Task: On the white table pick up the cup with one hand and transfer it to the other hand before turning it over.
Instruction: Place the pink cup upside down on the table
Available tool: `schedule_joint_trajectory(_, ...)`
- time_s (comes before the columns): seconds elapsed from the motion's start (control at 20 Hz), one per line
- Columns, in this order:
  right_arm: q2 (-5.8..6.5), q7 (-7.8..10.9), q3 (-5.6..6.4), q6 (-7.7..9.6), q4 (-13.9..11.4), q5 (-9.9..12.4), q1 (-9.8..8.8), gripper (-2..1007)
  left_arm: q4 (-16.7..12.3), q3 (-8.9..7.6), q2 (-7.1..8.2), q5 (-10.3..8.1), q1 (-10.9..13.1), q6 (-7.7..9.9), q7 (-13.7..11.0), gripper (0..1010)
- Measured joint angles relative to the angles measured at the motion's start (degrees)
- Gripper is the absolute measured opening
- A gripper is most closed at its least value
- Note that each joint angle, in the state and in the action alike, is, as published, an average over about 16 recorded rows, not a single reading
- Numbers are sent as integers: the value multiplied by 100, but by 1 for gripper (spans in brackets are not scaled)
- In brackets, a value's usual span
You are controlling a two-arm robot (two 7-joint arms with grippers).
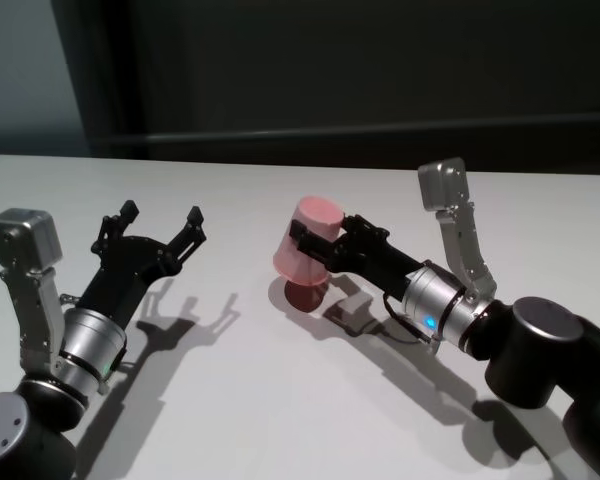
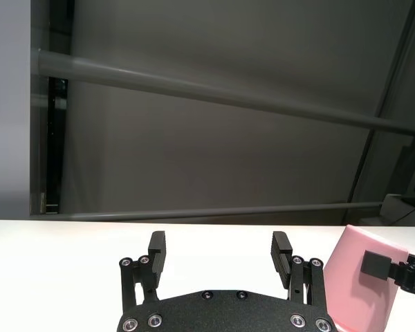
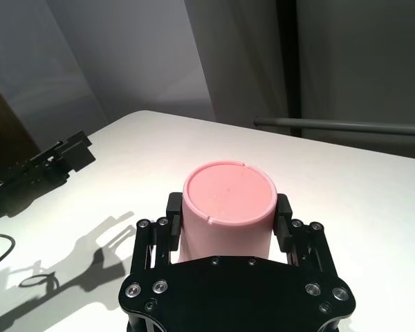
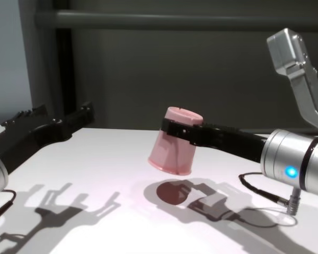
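Cup (image 1: 308,246), pink and mouth-down, sits at centre of the head view clamped between the closed fingers of the right gripper (image 1: 305,240) and lifted off the white table (image 1: 240,400), its shadow beneath it, while the left gripper (image 1: 162,222) at left stands spread wide and empty: pickup, handover and turning-over judged done, setting-down still to come. In the left wrist view the open fingers (image 2: 157,247) frame bare table with the cup at lower right; the right wrist view shows its flat base at centre between the fingers, and the chest view shows it tilted, mid-frame, clear of the table. No brand, label or writing is legible in any view.
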Motion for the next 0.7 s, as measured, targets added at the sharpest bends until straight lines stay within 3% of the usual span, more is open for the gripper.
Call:
schedule_joint_trajectory(0.3, 60, -144, -209, 290, 34, -457, 122, 757, 0, 0, 0, 0, 0, 0, 0, 1003)
schedule_joint_trajectory(0.7, 73, -210, -335, 511, 84, -830, 215, 757, 0, 0, 0, 0, 0, 0, 0, 1003)
